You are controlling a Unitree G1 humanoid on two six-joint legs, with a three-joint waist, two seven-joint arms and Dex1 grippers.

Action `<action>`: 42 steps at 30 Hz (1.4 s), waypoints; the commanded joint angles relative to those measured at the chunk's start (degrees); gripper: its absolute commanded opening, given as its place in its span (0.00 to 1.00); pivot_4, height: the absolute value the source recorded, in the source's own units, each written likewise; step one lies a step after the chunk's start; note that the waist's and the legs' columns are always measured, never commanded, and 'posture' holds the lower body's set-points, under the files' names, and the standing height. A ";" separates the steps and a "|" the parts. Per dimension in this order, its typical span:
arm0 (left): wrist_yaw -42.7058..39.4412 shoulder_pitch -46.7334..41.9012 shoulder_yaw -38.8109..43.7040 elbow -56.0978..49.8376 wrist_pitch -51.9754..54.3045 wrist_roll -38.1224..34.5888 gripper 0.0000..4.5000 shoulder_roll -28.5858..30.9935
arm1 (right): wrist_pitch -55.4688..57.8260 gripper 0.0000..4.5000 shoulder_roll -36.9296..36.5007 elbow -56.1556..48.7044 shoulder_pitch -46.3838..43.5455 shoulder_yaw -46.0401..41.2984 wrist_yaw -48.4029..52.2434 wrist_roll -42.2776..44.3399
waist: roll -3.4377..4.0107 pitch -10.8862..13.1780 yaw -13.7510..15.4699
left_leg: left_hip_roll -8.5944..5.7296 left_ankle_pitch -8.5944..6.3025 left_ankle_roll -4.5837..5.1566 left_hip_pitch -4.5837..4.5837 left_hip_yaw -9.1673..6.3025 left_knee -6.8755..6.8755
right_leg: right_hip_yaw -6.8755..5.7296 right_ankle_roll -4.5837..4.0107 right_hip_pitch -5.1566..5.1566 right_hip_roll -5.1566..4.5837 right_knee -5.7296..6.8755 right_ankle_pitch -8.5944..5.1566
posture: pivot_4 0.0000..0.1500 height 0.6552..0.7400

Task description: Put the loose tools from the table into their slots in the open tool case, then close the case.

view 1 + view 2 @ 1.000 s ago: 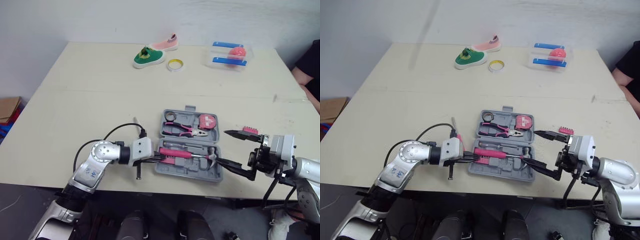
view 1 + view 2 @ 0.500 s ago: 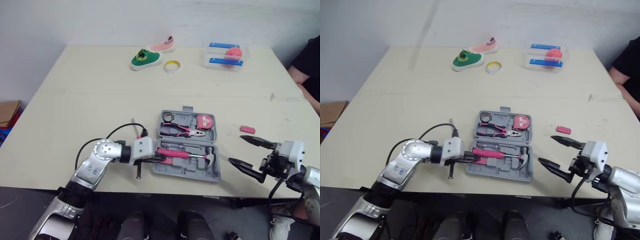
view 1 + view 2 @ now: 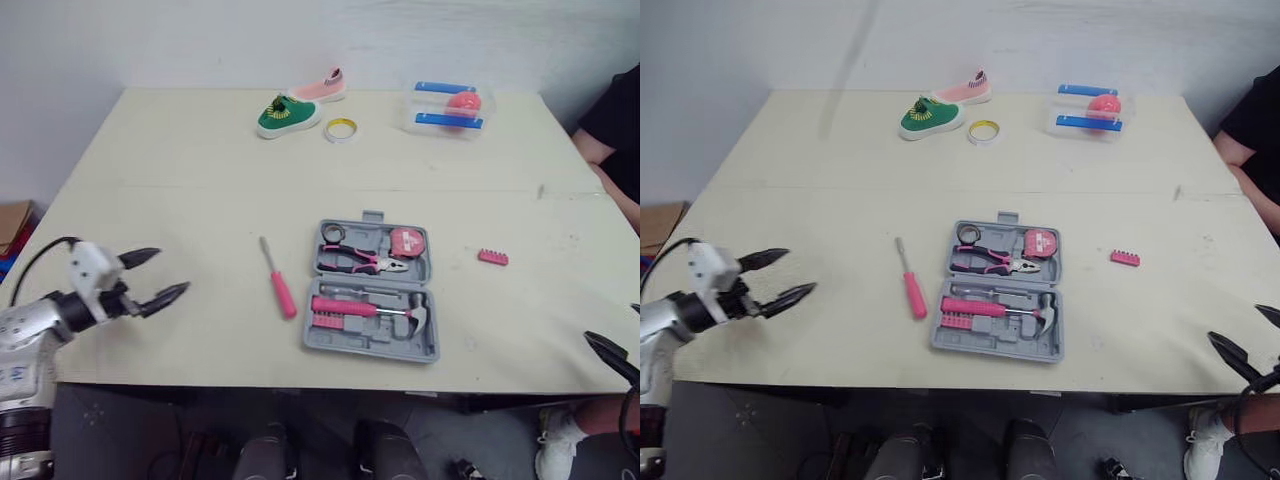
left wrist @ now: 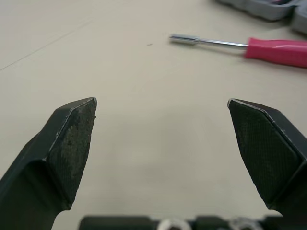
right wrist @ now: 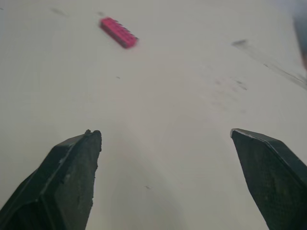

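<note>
Cream tabletop (image 3: 180, 170) held the open grey plastic tool case (image 3: 372, 292) near its front edge, the pink-handled screwdriver (image 3: 277, 280) loose just beside its left wall and the small pink bit strip (image 3: 492, 258) apart on its right. The left gripper (image 3: 165, 272) and right gripper (image 3: 1237, 325) hovered empty, fingers spread wide, out by the front corners. I reckoned the left should cross that bare stretch low and pinch the handle crosswise, minding the table's edge.

The tool case (image 3: 372, 290) lay near the middle of the desk's (image 3: 180, 180) front edge, a screwdriver (image 3: 277, 279) just left of it, a bit holder (image 3: 492, 257) to its right.
</note>
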 commanded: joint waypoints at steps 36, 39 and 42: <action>4.94 -5.63 -8.42 -40.41 31.12 -24.60 0.99 0.67 | 7.56 1.00 3.62 30.86 -59.04 32.69 8.00 -21.32 | 0.16 0.13 -1.56 | 0.00 0.77 -0.42 0.03 0.04 -0.29 | 0.01 -0.19 -0.11 0.20 0.15 -0.06 | 1.00 1.00; 4.36 -4.60 -7.74 -41.66 32.20 -25.34 0.99 1.64 | 8.91 1.00 3.87 32.96 -61.51 33.84 5.64 -23.61 | 0.16 0.14 -1.32 | 0.04 0.81 -0.45 -0.03 0.03 -0.29 | -0.01 -0.23 -0.13 0.27 0.10 -0.09 | 1.00 1.00; 4.29 -3.31 -5.87 -43.16 33.56 -26.49 0.99 2.99 | 11.28 1.00 3.32 34.59 -63.01 34.48 3.07 -25.76 | 0.14 0.17 -1.27 | 0.00 0.82 -0.41 -0.07 0.03 -0.24 | 0.00 -0.23 -0.14 0.26 0.10 -0.09 | 1.00 1.00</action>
